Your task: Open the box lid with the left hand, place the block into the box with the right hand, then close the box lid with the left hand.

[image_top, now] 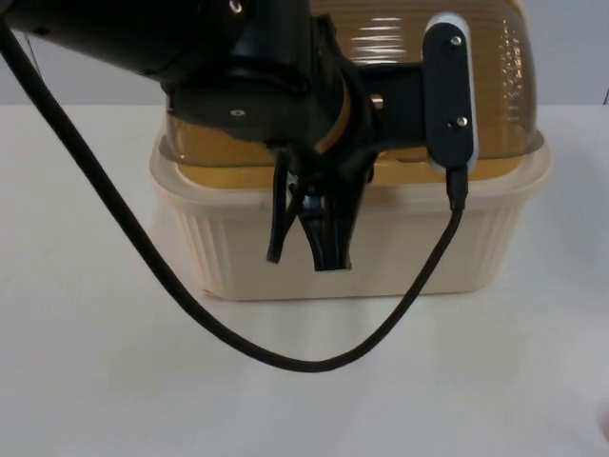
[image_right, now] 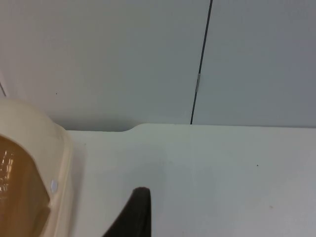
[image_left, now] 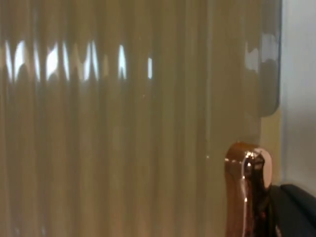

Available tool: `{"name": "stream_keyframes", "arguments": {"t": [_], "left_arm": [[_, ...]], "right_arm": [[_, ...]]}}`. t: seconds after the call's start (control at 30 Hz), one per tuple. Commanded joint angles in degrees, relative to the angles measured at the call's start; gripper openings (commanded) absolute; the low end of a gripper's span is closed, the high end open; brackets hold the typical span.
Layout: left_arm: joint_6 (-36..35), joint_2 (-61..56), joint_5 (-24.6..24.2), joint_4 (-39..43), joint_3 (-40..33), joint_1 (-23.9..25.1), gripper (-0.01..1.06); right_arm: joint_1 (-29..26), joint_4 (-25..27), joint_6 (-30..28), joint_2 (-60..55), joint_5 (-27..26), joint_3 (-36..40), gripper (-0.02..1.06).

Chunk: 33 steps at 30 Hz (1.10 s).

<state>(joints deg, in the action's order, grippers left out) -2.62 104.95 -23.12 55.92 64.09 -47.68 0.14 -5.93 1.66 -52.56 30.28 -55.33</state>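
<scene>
A cream box (image_top: 381, 257) stands mid-table, and its ribbed amber see-through lid (image_top: 495, 86) lies down on the rim. My left gripper (image_top: 304, 259) hangs above the front of the lid, its two fingers spread in a V and holding nothing. In the left wrist view the lid (image_left: 123, 138) is very close, and a copper-coloured handle (image_left: 245, 190) stands just beside my black fingertip (image_left: 296, 212). In the right wrist view my right arm's fingertip (image_right: 138, 212) is low over the table, beside the box's corner (image_right: 34, 173), apart from it.
White table top (image_top: 105, 381) lies in front of the box and to both sides. The grey partition wall (image_right: 123, 59) closes the far edge, with a dark vertical seam (image_right: 200, 64). The left arm's bulk covers the box's left half from above.
</scene>
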Motion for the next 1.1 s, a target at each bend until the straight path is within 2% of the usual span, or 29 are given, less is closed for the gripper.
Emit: {"name": "stream_keyframes", "arguments": {"t": [0.0,0.17,0.4,0.47,0.53,0.57,0.63,0.67,1.07], "left_arm": [[-0.9,-0.1,-0.2,2.0,0.3,-0.2,0.00],[-0.9,-0.1,0.0,4.1,0.3,-0.2,0.00],[0.5,-0.1,0.9,1.2,2.0,3.4,0.00],[5.7,-0.5,1.0,-4.2,3.1,4.6,0.00],[14.4,-0.7,0.7,-13.4,4.3,5.7,0.00],[14.4,-0.7,0.7,-13.4,4.3,5.7,0.00],[25.2,-0.7,-0.5,-24.9,6.2,7.1,0.00],[26.9,-0.7,-0.9,-27.0,6.6,7.4,0.00],[33.3,-0.7,-3.8,-32.7,11.7,11.4,0.00]], "right_arm": [[0.0,-0.1,0.0,0.1,0.0,-0.3,0.93],[0.0,0.0,0.0,0.1,0.3,-0.3,0.93],[0.0,0.2,0.0,0.1,0.4,-0.3,0.93],[0.0,0.2,0.0,0.1,0.4,-0.3,0.93],[0.0,0.2,0.0,0.1,0.4,-0.3,0.93],[0.0,0.2,0.0,0.1,0.4,-0.3,0.93],[0.0,0.2,0.0,0.1,0.4,-0.3,0.93],[0.0,0.2,0.0,0.1,0.4,-0.3,0.93],[0.0,0.2,0.0,0.1,0.4,-0.3,0.93]]}}
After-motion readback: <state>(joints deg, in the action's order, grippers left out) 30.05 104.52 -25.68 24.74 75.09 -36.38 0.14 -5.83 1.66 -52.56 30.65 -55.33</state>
